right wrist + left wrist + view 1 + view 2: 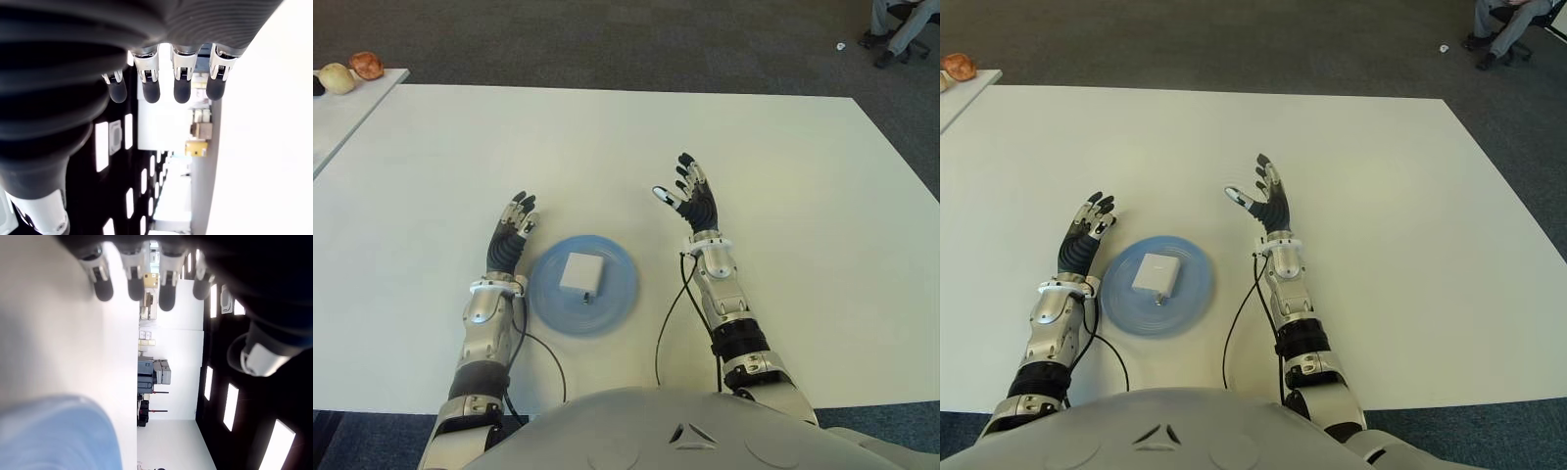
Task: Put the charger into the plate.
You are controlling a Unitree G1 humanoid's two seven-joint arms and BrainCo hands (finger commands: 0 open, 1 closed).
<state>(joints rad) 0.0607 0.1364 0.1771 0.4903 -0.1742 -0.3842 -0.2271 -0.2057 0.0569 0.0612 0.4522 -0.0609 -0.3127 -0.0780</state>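
Nearest my camera, on the white table [783,176], sits the blue plate [619,297], and I take it as my landmark. On its middle I see the white charger [580,274] lying flat, its metal plug prongs showing at its near edge. Just left of the plate is my left hand [510,240], palm side toward the plate, fingers stretched out straight and holding nothing; its wrist view shows the fingertips [103,288] extended side by side with a slice of the plate's blue rim close by. To the right of the plate and a little beyond it I see my right hand [693,201], fingers spread, thumb out toward the plate, empty too. Far beyond the plate to the left, on a second table's corner [352,103], lie two round fruits [352,71]. Far off to the right I see a seated person's legs [899,29].
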